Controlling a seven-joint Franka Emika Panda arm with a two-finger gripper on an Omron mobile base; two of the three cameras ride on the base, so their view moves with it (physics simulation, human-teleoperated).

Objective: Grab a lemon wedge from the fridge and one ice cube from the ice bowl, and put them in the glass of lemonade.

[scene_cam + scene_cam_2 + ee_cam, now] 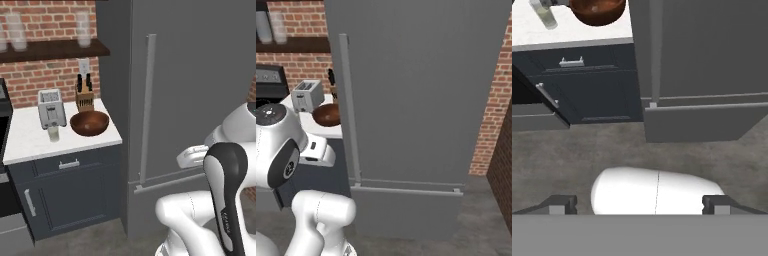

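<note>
Spread wide and empty, the tool [639,205] hangs above the floor before the closed fridge [200,75], whose heavy, stiff door looks best pulled by its long bar handle [148,105]; the ice bowl [90,123] sits on the counter [30,140].

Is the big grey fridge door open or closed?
Closed. The fridge door sits flat, its long handle untouched, and no shelves show.

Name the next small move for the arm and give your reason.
Probably raise the gripper toward the fridge handle. The door is shut, so the lemon wedge is still out of reach, and the open gripper points low at the floor.
</note>
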